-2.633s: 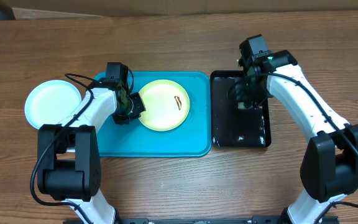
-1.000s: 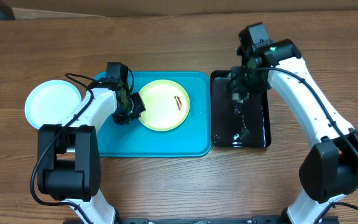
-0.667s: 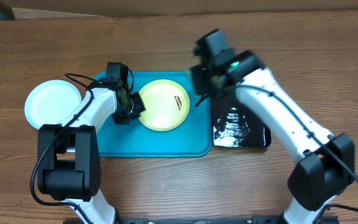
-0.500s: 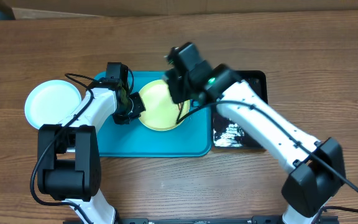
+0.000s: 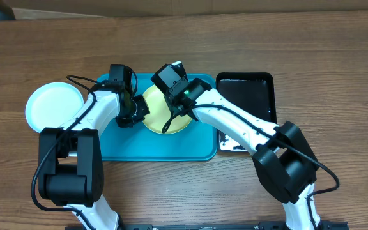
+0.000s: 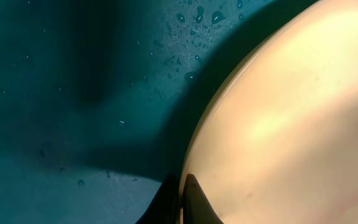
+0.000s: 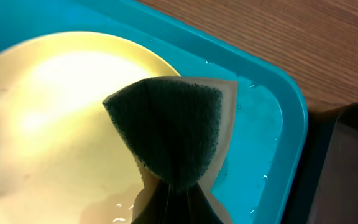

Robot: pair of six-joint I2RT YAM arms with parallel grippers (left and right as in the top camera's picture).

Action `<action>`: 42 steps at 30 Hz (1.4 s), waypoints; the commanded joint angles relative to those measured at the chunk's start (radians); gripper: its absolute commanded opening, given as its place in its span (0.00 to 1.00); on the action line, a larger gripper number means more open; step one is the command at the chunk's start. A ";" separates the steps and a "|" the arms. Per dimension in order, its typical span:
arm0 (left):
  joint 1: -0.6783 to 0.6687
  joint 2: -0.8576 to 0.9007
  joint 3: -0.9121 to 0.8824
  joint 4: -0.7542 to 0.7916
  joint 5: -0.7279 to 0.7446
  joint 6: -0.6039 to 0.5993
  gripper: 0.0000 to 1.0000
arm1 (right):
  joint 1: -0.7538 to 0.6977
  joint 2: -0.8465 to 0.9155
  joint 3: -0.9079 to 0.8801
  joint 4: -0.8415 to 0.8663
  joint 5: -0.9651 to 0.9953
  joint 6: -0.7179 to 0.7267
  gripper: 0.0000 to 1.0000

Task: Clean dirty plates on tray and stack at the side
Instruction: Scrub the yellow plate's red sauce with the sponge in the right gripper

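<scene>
The turquoise tray [image 5: 158,148] sits in the middle of the wooden surface [image 5: 184,45], and a yellow-green plate [image 5: 151,102] rests in its upper middle part. The left gripper [image 5: 135,114] is at the plate's left rim, its jaws clamped on that rim; in the left wrist view the dark fingertips [image 6: 188,199] meet the plate's edge [image 6: 291,124], with water droplets scattered on the tray floor [image 6: 73,93] beside it and a thin reddish streak just showing at the far right of the plate. The right arm reaches across from the right and covers much of the plate from above. The right gripper [image 7: 179,205] has its jaws closed on a folded sponge [image 7: 166,130], dark green scouring face outward with a pale backing. The sponge hangs over the plate's right side [image 7: 55,112] and the wet tray floor [image 7: 260,124] next to it; whether it touches the plate cannot be told. A glossy black tray [image 5: 248,92], wet in places, lies just beside the turquoise tray on its right. A pale round plate [image 5: 53,105] lies on the surface just beside the turquoise tray's left edge.
</scene>
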 commanded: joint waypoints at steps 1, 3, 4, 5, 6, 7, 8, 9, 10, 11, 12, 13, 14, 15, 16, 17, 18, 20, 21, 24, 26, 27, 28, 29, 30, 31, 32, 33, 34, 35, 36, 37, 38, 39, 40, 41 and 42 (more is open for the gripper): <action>-0.007 0.013 -0.018 0.004 -0.023 0.015 0.04 | -0.001 0.015 0.026 0.009 0.056 0.028 0.04; -0.007 0.013 -0.018 0.003 -0.023 0.015 0.04 | -0.001 0.028 0.026 0.008 0.055 0.046 0.04; -0.007 0.013 -0.018 0.004 -0.023 0.015 0.04 | -0.001 0.035 0.025 0.006 0.056 0.058 0.04; -0.007 0.013 -0.018 0.003 -0.023 0.016 0.04 | -0.002 0.045 0.025 0.006 0.055 0.066 0.04; -0.007 0.013 -0.018 0.003 -0.023 0.016 0.04 | -0.003 0.053 0.025 0.006 0.056 0.076 0.04; -0.007 0.013 -0.018 0.003 -0.023 0.016 0.04 | -0.006 0.064 0.024 0.007 0.056 0.087 0.04; -0.007 0.013 -0.018 0.003 -0.023 0.016 0.04 | -0.008 0.069 0.024 0.006 0.055 0.090 0.04; -0.007 0.013 -0.018 0.003 -0.023 0.016 0.04 | -0.010 0.081 0.024 0.006 0.051 0.090 0.04; -0.007 0.013 -0.018 0.003 -0.023 0.016 0.04 | -0.010 0.084 0.024 0.005 0.050 0.090 0.04; -0.007 0.013 -0.018 0.003 -0.023 0.016 0.04 | -0.010 0.094 0.024 0.004 0.045 0.090 0.04; -0.007 0.013 -0.018 0.003 -0.023 0.016 0.04 | -0.010 0.101 0.024 0.000 0.036 0.090 0.04; -0.007 0.013 -0.018 0.003 -0.023 0.016 0.04 | -0.010 0.113 0.024 -0.003 0.029 0.096 0.04; -0.007 0.013 -0.018 0.003 -0.023 0.016 0.04 | -0.010 0.122 0.024 -0.010 0.029 0.114 0.04; -0.007 0.013 -0.018 0.003 -0.023 0.016 0.04 | -0.011 0.132 0.024 -0.016 0.029 0.128 0.04; -0.007 0.013 -0.018 0.002 -0.023 0.016 0.04 | -0.013 0.139 0.024 -0.022 0.029 0.147 0.04; -0.007 0.013 -0.018 0.002 -0.023 0.016 0.04 | -0.018 0.159 0.024 -0.030 0.028 0.186 0.04; -0.007 0.013 -0.018 0.002 -0.023 0.016 0.04 | -0.021 0.164 0.024 -0.035 0.027 0.200 0.04; -0.007 0.013 -0.018 0.002 -0.023 0.016 0.04 | -0.028 0.177 0.024 -0.047 -0.011 0.221 0.04; -0.007 0.013 -0.018 0.000 -0.023 0.016 0.04 | -0.034 0.183 0.024 -0.048 -0.056 0.221 0.04; -0.007 0.013 -0.018 0.000 -0.023 0.016 0.04 | -0.051 0.192 0.024 -0.050 -0.196 0.220 0.04; -0.007 0.013 -0.018 0.000 -0.023 0.016 0.04 | -0.063 0.194 0.024 -0.050 -0.259 0.220 0.04; -0.007 0.013 -0.018 0.000 -0.023 0.016 0.04 | -0.067 0.194 0.024 -0.051 -0.261 0.220 0.04; -0.007 0.013 -0.018 0.000 -0.023 0.016 0.04 | -0.069 0.194 0.024 -0.051 -0.261 0.220 0.04; -0.007 0.013 -0.018 0.000 -0.023 0.016 0.04 | -0.071 0.194 0.024 -0.051 -0.261 0.220 0.04; -0.007 0.013 -0.018 0.000 -0.023 0.016 0.04 | -0.073 0.194 0.024 -0.051 -0.261 0.220 0.04; -0.007 0.013 -0.018 0.000 -0.022 0.017 0.04 | -0.075 0.195 0.024 -0.051 -0.261 0.220 0.04; -0.007 0.013 -0.018 0.000 -0.022 0.019 0.04 | -0.076 0.196 0.024 -0.050 -0.261 0.220 0.04; -0.007 0.013 -0.018 0.000 -0.022 0.019 0.04 | -0.075 0.196 0.024 -0.050 -0.261 0.220 0.04; -0.007 0.013 -0.018 0.000 -0.022 0.019 0.04 | -0.075 0.196 0.024 -0.050 -0.261 0.220 0.04; -0.007 0.013 -0.018 0.000 -0.022 0.019 0.04 | -0.075 0.196 0.024 -0.050 -0.261 0.220 0.04; -0.007 0.013 -0.018 0.000 -0.022 0.019 0.04 | -0.075 0.196 0.024 -0.048 -0.261 0.220 0.04; -0.007 0.013 -0.018 0.000 -0.022 0.019 0.04 | -0.075 0.196 0.024 -0.047 -0.261 0.220 0.04; -0.007 0.013 -0.018 0.000 -0.022 0.019 0.04 | -0.075 0.196 0.024 -0.047 -0.261 0.220 0.04; -0.007 0.013 -0.018 0.000 -0.022 0.019 0.04 | -0.075 0.196 0.024 -0.047 -0.261 0.220 0.04; -0.007 0.013 -0.018 0.000 -0.022 0.019 0.04 | -0.075 0.196 0.023 -0.047 -0.266 0.220 0.04; -0.007 0.013 -0.018 0.000 -0.022 0.019 0.04 | -0.075 0.196 0.023 -0.046 -0.286 0.220 0.04; -0.007 0.013 -0.018 0.000 -0.022 0.019 0.04 | -0.075 0.196 0.023 -0.043 -0.304 0.220 0.04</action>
